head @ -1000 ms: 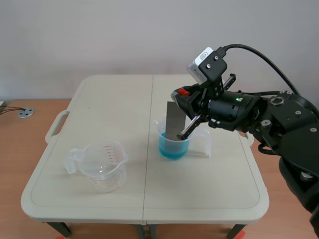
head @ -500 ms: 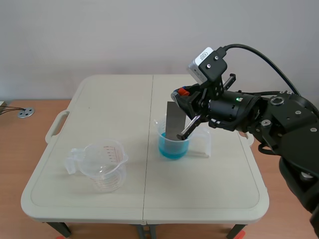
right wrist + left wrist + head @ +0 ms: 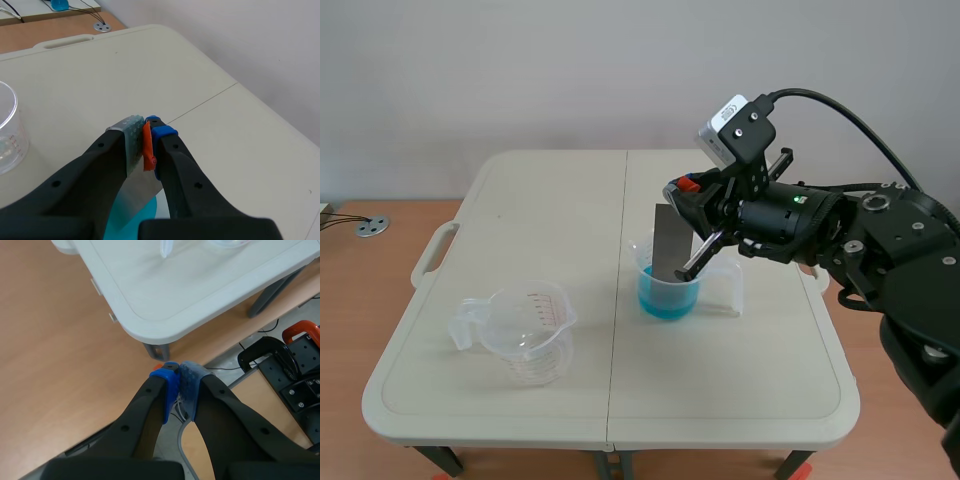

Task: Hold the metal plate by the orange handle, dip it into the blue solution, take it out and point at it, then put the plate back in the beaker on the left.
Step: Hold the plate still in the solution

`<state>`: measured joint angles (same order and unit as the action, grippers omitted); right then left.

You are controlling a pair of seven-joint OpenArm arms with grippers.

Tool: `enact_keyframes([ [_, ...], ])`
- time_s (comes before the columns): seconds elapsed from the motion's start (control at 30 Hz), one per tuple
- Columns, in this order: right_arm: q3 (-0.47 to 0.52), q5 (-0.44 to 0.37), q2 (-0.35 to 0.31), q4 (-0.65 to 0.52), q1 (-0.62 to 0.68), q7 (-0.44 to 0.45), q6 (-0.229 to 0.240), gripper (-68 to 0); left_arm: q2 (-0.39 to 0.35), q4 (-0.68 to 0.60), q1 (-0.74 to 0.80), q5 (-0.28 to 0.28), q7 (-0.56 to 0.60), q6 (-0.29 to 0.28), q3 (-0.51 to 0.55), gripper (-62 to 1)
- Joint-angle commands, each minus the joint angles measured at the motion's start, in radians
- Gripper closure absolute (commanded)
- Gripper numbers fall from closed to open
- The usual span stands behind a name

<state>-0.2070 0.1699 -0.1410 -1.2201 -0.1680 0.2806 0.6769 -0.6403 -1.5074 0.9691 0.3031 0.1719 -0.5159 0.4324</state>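
A grey metal plate [image 3: 671, 243] hangs upright with its lower end inside the beaker of blue solution [image 3: 668, 282] at the table's middle. My right gripper [image 3: 690, 192] is shut on the plate's orange handle [image 3: 147, 146] above that beaker. The blue liquid [image 3: 131, 225] shows below the fingers in the right wrist view. An empty clear beaker [image 3: 525, 331] with red markings stands at the front left; its rim [image 3: 9, 127] shows in the right wrist view. My left gripper [image 3: 181, 383] hangs shut on nothing off the table, over the wooden floor.
The cream folding table [image 3: 560, 215] has a seam down its middle and handles at its sides. In the left wrist view its corner [image 3: 165, 315] lies ahead of the gripper, with black and orange equipment [image 3: 290, 365] on the floor beside it.
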Motion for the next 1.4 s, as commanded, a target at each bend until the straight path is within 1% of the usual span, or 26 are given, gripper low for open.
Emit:
enact_keyframes([
  [0.0,-0.002,0.003,0.003,0.000,-0.010,0.000,0.004,-1.3,-0.003,-0.019,-0.003,-0.002,0.012,0.002,0.009,-1.5],
  [1.17,-0.002,0.003,0.003,0.000,-0.013,0.012,0.005,-1.3,-0.003,-0.019,-0.003,-0.005,0.012,0.001,0.009,-1.5],
  [1.37,-0.002,0.003,0.002,-0.027,-0.015,0.014,0.005,-1.3,-0.003,-0.019,-0.003,-0.005,0.012,0.001,0.009,-1.5],
])
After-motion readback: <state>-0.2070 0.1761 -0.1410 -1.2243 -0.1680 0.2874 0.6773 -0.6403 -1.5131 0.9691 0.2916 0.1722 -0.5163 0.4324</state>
